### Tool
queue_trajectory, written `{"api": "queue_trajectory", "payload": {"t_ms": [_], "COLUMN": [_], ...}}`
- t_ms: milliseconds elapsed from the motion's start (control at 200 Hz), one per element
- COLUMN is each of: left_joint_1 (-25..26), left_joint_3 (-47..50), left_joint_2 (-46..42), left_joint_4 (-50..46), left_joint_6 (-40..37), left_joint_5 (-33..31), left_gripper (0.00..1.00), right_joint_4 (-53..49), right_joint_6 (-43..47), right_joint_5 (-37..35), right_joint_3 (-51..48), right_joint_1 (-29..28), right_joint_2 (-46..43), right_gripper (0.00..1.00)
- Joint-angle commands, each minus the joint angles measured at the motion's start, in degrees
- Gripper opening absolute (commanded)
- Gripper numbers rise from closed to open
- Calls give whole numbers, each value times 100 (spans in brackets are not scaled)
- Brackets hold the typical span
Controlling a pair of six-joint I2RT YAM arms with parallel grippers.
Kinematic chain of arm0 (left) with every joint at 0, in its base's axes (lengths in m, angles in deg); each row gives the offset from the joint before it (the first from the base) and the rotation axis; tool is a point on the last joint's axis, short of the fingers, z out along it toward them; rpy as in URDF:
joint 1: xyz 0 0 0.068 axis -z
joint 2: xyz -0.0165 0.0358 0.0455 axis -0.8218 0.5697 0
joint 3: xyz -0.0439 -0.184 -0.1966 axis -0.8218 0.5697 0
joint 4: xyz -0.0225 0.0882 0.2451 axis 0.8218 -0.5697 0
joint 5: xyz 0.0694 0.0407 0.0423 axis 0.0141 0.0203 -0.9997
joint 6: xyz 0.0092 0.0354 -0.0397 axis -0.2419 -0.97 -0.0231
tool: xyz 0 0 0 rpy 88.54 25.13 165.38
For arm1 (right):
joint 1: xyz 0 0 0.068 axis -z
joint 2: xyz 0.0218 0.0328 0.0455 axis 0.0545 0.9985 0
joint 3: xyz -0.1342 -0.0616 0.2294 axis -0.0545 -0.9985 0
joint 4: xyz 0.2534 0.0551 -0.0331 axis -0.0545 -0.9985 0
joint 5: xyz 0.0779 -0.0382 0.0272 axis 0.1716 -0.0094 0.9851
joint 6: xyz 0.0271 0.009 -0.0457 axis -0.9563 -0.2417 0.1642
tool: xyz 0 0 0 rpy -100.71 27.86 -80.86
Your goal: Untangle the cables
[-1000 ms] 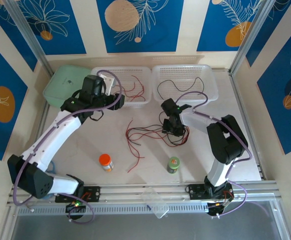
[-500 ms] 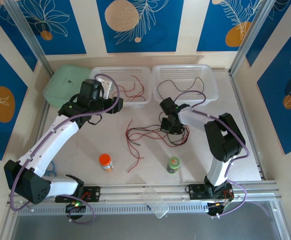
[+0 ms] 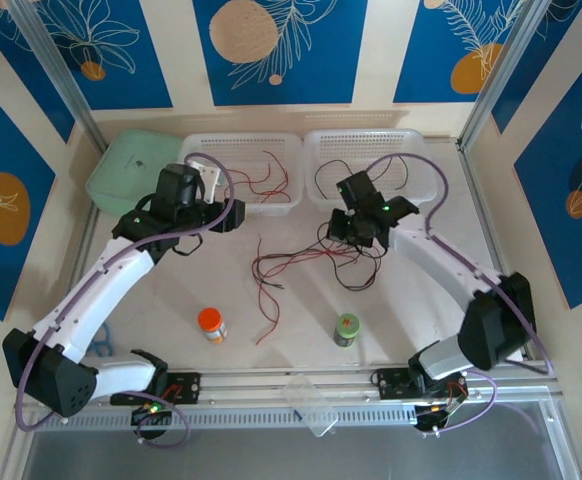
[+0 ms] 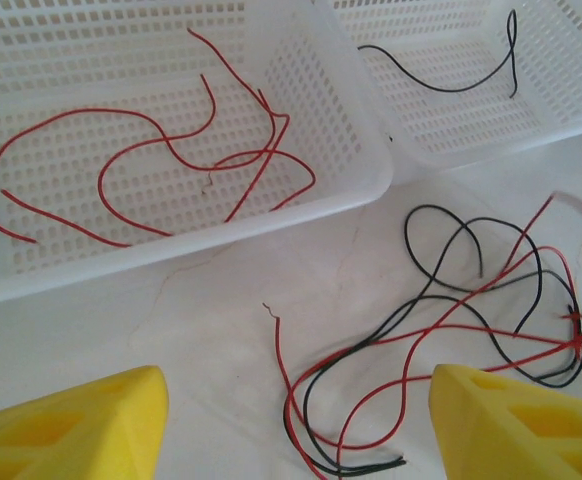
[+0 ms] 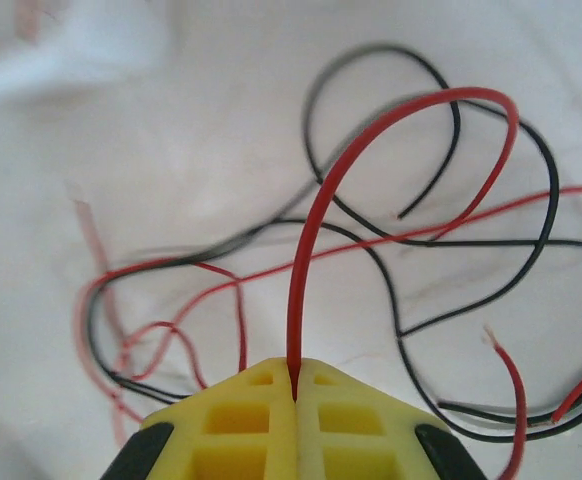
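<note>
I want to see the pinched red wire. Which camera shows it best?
The right wrist camera: the red wire arches up, big and close, from the shut right gripper. The top camera shows that gripper above the tangle, the wire tiny. The left wrist camera shows the tangle, not the pinch.

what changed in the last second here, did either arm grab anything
The right gripper shut on a red cable from the tangle and lifted it nearly straight up, its elbow swinging out to the right. The left gripper stayed open and eased back a little. The orange-capped bottle and green-capped bottle stayed put.
</note>
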Motion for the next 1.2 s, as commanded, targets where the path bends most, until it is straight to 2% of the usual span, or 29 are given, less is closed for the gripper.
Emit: {"api": "queue_trajectory", "payload": {"t_ms": [0,205,485,995,1196], "left_joint_1": [54,150,396,636,742], "left_joint_3": [163,316,368,384,367], "left_joint_2": [-139,-184,-158,-151,-336], "left_joint_4": [-6,88,119,20,-233], "left_joint_6": [222,349,350,347,342], "left_joint_5": [178,305,290,159,-53], "left_gripper": [69,69,68,68,68], "right_joint_4": [-503,-952,-1344,-1850,-1530], "right_joint_6": [258,643,1065,1507,1629], "right_joint_5": [24,179,468,999,1105], "right_joint_3": [434,1533,3348,6549,7063], "right_joint_1": [-35,-8,-17,-17,-9], "right_joint_2": [-438,-796,-720,507,1115], "right_gripper": [0,0,0,0,0]}}
